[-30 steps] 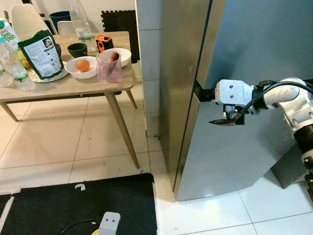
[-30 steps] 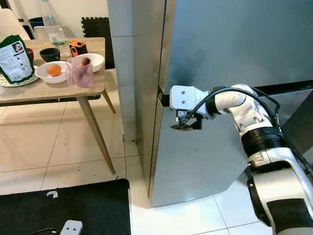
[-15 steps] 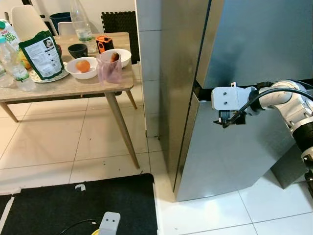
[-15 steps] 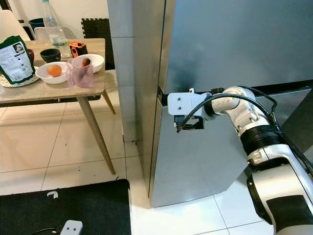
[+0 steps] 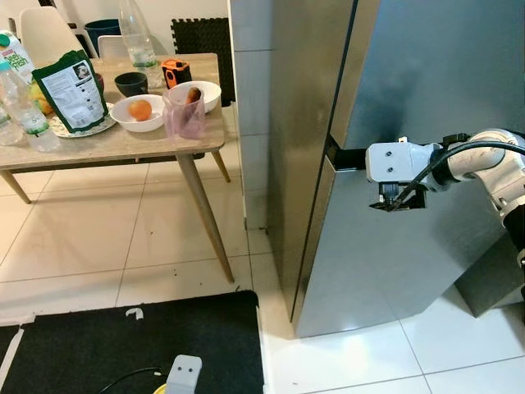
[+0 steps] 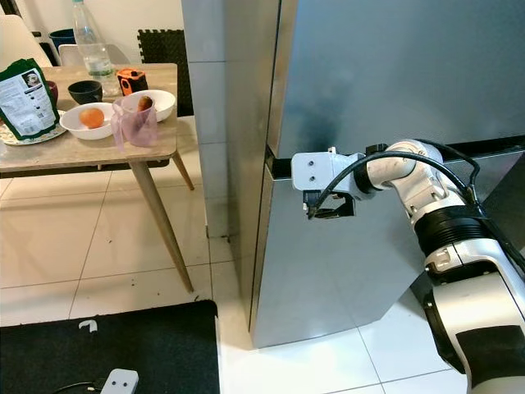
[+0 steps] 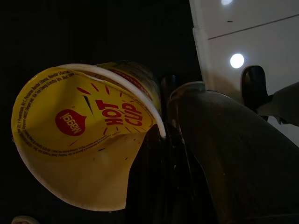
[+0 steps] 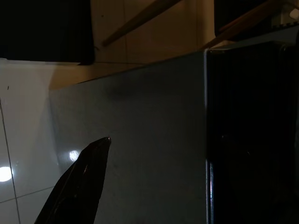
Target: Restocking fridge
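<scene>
Your right end effector (image 5: 396, 199) hangs just before the fridge (image 5: 426, 107), whose brushed metal looks smooth with a dull sheen. Below it, the floor (image 5: 123, 238) is glossy pale tile. Your left end effector (image 7: 163, 140) grips a yellow cup (image 7: 84, 130) with a matt paper lid.

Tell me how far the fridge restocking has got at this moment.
Early stage. Done: the left end effector already holds a yellow instant-noodle cup. In hand: the right end effector is at the dark gap between the doors of the tall stainless-steel fridge, both closed. Left: opening a door, putting the cup inside, then possibly more from the wooden table, such as the green snack bag.
</scene>
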`<state>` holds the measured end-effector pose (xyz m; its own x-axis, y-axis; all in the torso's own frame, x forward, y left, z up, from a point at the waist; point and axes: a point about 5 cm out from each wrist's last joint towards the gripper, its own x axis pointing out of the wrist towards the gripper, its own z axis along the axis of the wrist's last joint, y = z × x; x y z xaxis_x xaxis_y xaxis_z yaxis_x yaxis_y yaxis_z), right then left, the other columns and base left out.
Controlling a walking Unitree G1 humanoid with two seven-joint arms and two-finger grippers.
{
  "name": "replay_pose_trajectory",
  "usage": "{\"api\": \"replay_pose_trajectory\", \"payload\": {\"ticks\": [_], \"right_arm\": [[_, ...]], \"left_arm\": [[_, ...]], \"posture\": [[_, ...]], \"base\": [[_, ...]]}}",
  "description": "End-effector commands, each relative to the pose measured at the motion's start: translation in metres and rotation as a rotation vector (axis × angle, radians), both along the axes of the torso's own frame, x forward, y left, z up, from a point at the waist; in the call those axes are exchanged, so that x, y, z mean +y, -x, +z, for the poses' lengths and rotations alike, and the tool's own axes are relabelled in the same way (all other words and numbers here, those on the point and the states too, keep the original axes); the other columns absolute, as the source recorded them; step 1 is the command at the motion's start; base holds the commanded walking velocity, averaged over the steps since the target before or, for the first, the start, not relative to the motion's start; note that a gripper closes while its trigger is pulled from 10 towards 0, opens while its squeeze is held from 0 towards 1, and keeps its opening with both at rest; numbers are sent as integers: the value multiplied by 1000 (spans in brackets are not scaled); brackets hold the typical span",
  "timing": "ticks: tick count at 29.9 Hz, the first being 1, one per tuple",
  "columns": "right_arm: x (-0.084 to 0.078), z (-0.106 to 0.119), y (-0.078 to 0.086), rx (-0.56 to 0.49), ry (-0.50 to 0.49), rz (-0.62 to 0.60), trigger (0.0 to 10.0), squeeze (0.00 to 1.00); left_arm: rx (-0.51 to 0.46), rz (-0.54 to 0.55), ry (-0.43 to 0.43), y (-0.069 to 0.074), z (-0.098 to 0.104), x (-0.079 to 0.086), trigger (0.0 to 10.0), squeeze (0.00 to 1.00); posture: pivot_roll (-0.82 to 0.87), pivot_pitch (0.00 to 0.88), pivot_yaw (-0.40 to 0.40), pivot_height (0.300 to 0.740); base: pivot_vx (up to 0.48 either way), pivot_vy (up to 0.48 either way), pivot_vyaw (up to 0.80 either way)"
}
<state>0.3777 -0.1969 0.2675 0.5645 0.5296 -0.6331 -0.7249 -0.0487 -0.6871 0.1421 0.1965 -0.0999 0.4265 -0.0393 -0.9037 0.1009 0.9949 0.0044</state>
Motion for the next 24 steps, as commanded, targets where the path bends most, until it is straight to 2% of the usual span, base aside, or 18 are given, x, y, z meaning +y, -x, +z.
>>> {"api": "replay_pose_trajectory", "payload": {"ticks": [1,13,18,23,24], "right_arm": [[-2,-15,3,95,44,6,10000,0],[-4,-20,11,202,46,49,10000,0],[-2,-15,16,239,0,85,10000,0],[-1,-7,16,210,-37,104,10000,0],[2,-2,16,182,-72,118,10000,0]], "left_arm": [[77,4,7,21,-8,-3,10000,0],[79,4,6,21,-8,-2,10000,0],[78,3,7,21,-8,-2,10000,0],[79,2,7,21,-8,-3,10000,0],[79,1,7,21,-8,-3,10000,0]], "posture": [[-44,108,-50,740],[-46,110,-49,740],[-45,108,-49,740],[-47,108,-48,740],[-47,107,-49,740]], "base": [[0,0,0],[0,0,0],[0,0,0],[0,0,0],[0,0,0]]}}
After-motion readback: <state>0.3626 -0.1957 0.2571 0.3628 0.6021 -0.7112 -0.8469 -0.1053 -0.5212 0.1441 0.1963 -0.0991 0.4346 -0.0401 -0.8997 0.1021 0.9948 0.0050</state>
